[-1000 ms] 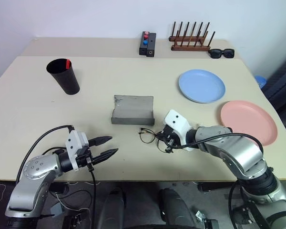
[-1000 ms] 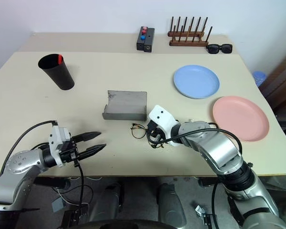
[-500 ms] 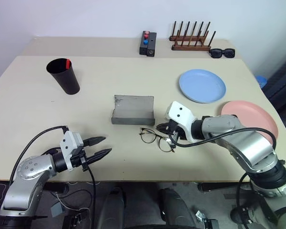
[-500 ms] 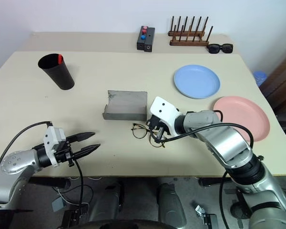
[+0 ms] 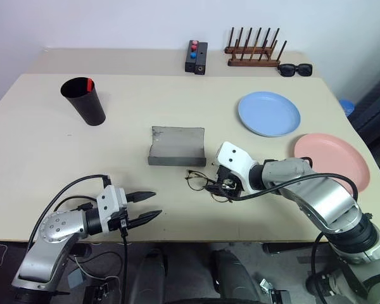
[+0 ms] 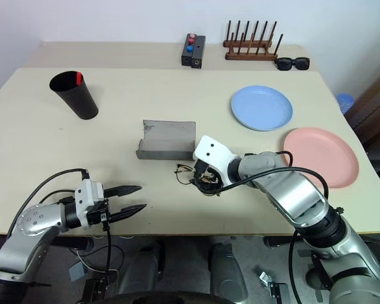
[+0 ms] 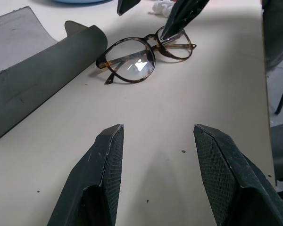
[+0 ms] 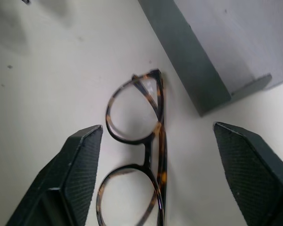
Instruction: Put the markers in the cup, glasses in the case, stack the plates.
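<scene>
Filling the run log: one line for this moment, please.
right claw: open over glasses | glasses: on table beside case | left claw: open, empty

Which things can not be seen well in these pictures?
- Marker: its red cap peeks from the black cup; the cup wall hides the body.
- Glasses: in the eye views, partly behind the right end effector.
- Pink plate: near rim covered by the right arm.
</scene>
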`<state>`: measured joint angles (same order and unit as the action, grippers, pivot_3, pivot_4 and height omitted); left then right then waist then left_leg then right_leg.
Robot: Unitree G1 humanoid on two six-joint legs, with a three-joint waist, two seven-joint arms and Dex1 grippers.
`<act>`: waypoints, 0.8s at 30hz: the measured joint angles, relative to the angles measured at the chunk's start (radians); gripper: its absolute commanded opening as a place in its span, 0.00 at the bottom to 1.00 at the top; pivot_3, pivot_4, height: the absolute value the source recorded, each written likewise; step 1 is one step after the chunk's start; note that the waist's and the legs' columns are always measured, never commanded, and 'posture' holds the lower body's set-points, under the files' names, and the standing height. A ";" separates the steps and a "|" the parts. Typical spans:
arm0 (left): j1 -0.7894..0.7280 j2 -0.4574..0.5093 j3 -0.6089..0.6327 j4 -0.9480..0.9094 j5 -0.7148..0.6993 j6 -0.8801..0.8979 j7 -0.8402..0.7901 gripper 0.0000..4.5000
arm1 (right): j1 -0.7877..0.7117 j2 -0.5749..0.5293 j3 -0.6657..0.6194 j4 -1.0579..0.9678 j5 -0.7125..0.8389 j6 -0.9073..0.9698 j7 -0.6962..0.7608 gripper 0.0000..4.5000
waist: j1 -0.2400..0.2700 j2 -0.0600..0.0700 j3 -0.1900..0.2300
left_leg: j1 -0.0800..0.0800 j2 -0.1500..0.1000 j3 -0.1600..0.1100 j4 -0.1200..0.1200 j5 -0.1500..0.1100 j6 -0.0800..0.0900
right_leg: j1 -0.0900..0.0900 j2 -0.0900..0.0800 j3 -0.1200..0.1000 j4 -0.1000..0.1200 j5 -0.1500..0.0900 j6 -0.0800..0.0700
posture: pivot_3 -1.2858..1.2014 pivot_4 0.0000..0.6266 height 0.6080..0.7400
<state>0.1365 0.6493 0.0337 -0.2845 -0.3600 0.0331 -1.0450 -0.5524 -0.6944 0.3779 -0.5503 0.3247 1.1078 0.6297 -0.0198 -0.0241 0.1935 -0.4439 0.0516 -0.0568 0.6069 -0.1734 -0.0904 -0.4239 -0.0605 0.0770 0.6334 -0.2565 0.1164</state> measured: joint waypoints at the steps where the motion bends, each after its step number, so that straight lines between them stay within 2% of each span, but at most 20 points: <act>1: -0.002 -0.001 -0.008 0.000 0.001 0.000 0.002 0.53 | 0.004 0.000 0.003 0.000 -0.005 0.001 -0.005 0.86 | 0.000 0.000 0.000 | 0.000 0.000 0.000 0.000 0.000 0.000 | 0.000 0.000 0.000 0.000 0.000 0.000 | 0.52 0.24 1.00; 7: -0.026 -0.001 -0.021 -0.011 0.002 0.012 0.019 0.53 | 0.015 -0.001 0.019 0.005 -0.029 0.002 -0.023 0.86 | 0.000 0.000 0.000 | 0.000 0.000 0.000 0.000 0.000 0.000 | 0.000 0.000 0.000 0.000 0.000 0.000 | 0.52 0.24 1.00; 8: -0.028 -0.001 -0.022 -0.016 0.002 0.020 0.023 0.53 | 0.016 -0.001 0.021 0.006 -0.030 0.002 -0.024 0.81 | -0.001 0.000 0.000 | 0.000 0.000 0.000 0.000 0.000 0.000 | 0.000 0.000 0.000 0.000 0.000 0.000 | 0.52 0.24 1.00; 10: -0.033 -0.001 -0.027 -0.024 0.002 0.029 0.027 0.53 | 0.016 0.001 0.021 0.009 -0.036 0.002 -0.027 0.68 | -0.001 0.000 0.000 | 0.000 0.000 0.000 0.000 0.000 0.000 | 0.000 0.000 0.000 0.000 0.000 0.000 | 0.52 0.24 1.00; 13: -0.036 -0.001 -0.032 -0.039 0.001 0.048 0.037 0.53 | 0.016 0.008 0.022 0.013 -0.037 0.002 -0.029 0.34 | -0.001 0.000 0.000 | 0.000 0.000 0.000 0.000 0.000 0.000 | 0.000 0.000 0.000 0.000 0.000 0.000 | 0.52 0.24 1.00; 15: -0.044 -0.001 -0.033 -0.051 0.000 0.069 0.047 0.53 | 0.016 0.009 0.023 0.014 -0.039 0.002 -0.031 0.07 | 0.000 0.000 0.000 | 0.000 0.000 0.000 0.000 0.000 0.000 | 0.000 0.000 0.000 0.000 0.000 0.000 | 0.52 0.24 1.00; 16: -0.047 -0.001 -0.033 -0.054 -0.001 0.072 0.049 0.53 | 0.016 0.009 0.024 0.014 -0.040 0.002 -0.032 0.03 | 0.000 0.000 0.000 | 0.000 0.000 0.000 0.000 0.000 0.000 | 0.000 0.000 0.000 0.000 0.000 0.000 | 0.52 0.24 1.00; 24: -0.055 0.001 -0.030 -0.071 -0.007 0.094 0.057 0.53 | 0.019 0.009 0.028 0.016 -0.047 0.000 -0.034 0.03 | -0.001 0.000 0.000 | 0.000 0.000 0.000 0.000 0.000 0.000 | 0.000 0.000 0.000 0.000 0.000 0.000 | 0.52 0.24 1.00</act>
<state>0.0819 0.6499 0.0040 -0.3558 -0.3669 0.1270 -0.9883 -0.5331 -0.6850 0.4059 -0.5345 0.2772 1.1081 0.5957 -0.0204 -0.0241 0.1935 -0.4439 0.0516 -0.0568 0.6069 -0.1734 -0.0903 -0.4235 -0.0602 0.0770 0.6334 -0.2564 0.1166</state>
